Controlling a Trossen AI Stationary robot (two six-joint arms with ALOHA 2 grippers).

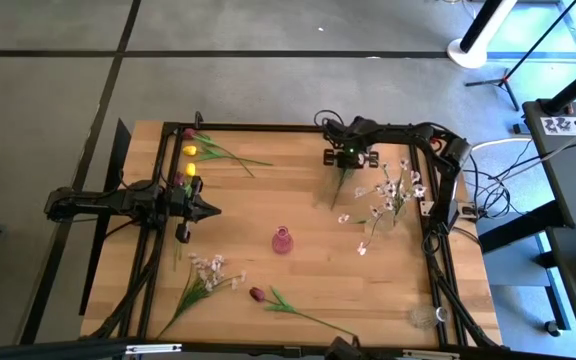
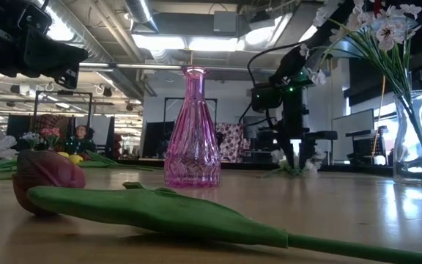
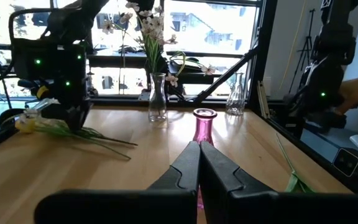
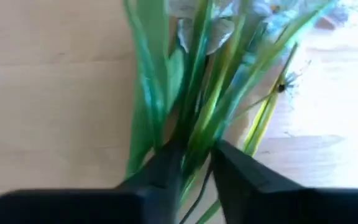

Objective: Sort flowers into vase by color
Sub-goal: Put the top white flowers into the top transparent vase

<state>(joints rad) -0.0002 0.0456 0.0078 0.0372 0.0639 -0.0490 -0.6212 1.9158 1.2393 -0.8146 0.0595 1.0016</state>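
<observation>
Pink vase [image 1: 282, 240] amid scattered flowers [image 1: 206, 272].

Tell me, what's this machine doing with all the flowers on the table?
It is sorting artificial flowers into vases. The right gripper is down at the far side of the table, its fingers closing around the green stems of a white blossom spray. The left gripper waits, shut, near the yellow tulips. The pink vase in the middle is empty.
</observation>
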